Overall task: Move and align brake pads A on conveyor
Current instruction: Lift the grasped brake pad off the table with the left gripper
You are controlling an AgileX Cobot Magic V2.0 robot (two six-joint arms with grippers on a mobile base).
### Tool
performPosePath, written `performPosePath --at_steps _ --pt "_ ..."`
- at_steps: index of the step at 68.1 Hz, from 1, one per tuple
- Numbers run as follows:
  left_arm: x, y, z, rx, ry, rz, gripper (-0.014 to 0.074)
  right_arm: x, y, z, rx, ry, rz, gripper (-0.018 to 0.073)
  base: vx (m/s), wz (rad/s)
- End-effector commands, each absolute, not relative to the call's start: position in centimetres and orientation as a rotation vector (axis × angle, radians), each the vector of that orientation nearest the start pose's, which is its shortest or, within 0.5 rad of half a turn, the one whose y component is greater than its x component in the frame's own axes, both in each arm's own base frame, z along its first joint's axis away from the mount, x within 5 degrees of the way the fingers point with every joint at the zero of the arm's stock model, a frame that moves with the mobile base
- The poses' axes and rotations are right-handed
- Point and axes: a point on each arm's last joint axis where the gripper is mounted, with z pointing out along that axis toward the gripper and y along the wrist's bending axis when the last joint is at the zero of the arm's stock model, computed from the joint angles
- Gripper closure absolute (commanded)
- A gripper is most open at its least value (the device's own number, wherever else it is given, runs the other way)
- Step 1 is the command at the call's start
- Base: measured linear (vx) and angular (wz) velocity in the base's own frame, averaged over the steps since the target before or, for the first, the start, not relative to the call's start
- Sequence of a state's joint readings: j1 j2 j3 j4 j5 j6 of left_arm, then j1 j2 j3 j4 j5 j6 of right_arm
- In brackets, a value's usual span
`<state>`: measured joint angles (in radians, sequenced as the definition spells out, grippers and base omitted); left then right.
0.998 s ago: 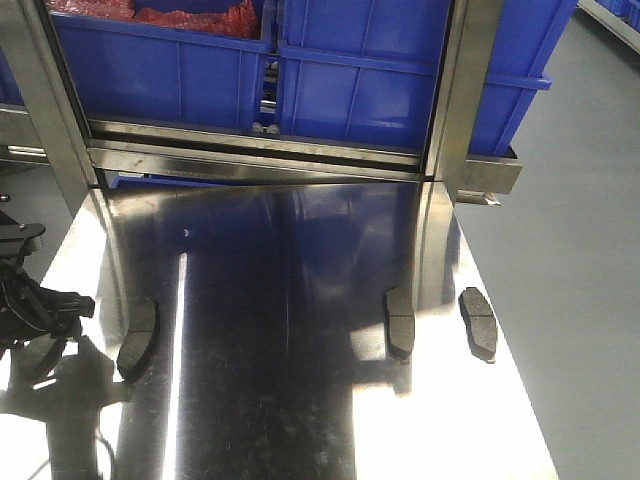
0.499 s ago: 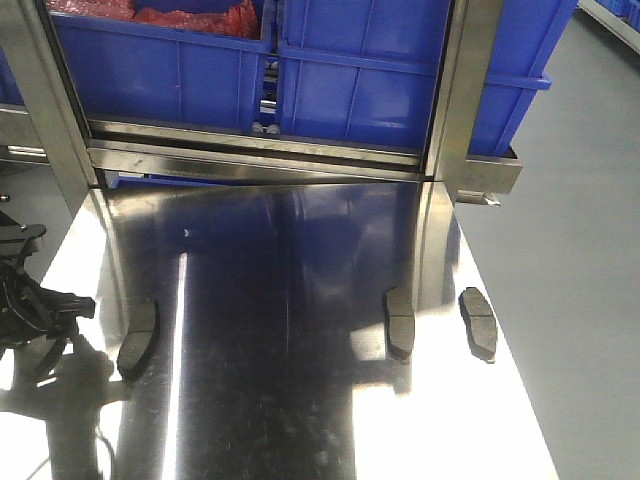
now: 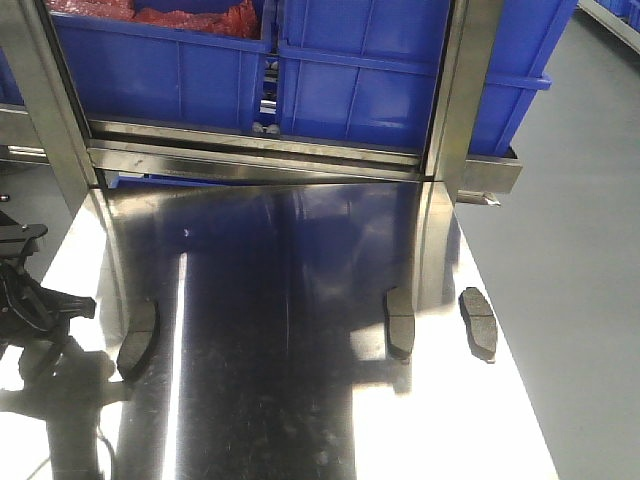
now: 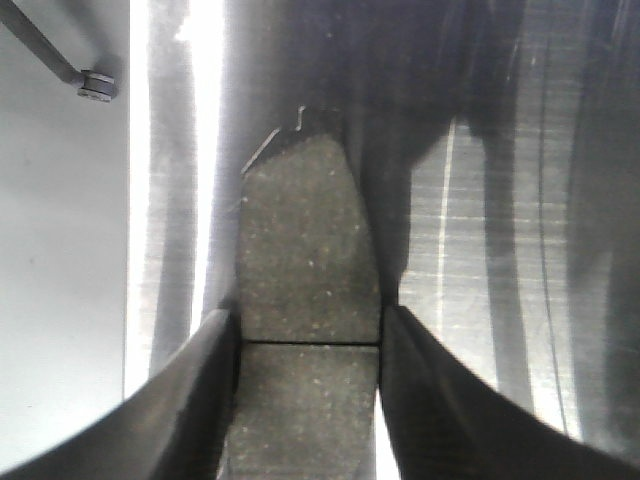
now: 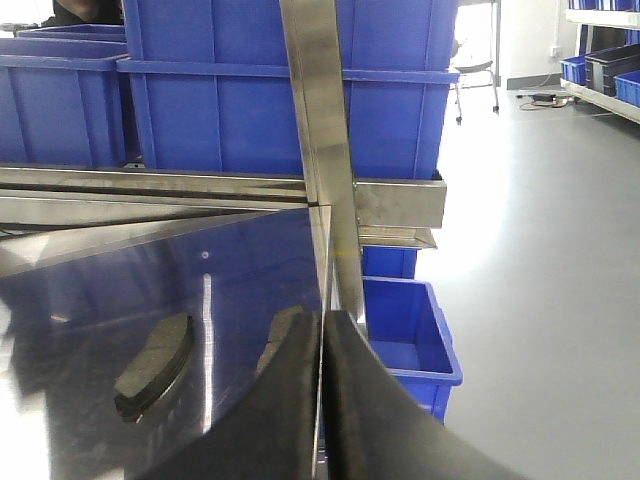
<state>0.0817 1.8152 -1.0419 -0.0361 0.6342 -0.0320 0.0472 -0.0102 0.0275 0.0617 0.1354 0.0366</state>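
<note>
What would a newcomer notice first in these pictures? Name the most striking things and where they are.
The mirror-bright stainless-steel table fills the front view, with large blue bins racked behind it. Three dark brake pads lie on it: one at left, two at right. In the left wrist view, the left gripper clasps a brake pad by its sides.

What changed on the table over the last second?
Only the left arm, at the steel table's left edge, sank very slightly in the front view. Nothing was grabbed or let go. The three brake pads on it stayed put.
</note>
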Motion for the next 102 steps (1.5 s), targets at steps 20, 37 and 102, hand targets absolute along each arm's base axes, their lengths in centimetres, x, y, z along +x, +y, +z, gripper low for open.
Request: performPosePath --at_steps 20,37,102 --pt "33.6 2.5 19.3 -0.202 2.768 -0.032 0.0525 5.6 0.3 19.3 0.037 1.569 0.106 0.0568 0.0 0.0" --pt "32.7 2.4 22.8 -0.179 2.668 -0.027 0.0524 5.6 0.3 19.3 0.037 1.569 0.106 0.0568 0.0 0.0" --pt "22.4 0.9 33.1 -0.091 2.267 -0.036 0.0524 5.6 0.3 19.3 0.037 1.569 0.106 0.0568 0.0 0.0"
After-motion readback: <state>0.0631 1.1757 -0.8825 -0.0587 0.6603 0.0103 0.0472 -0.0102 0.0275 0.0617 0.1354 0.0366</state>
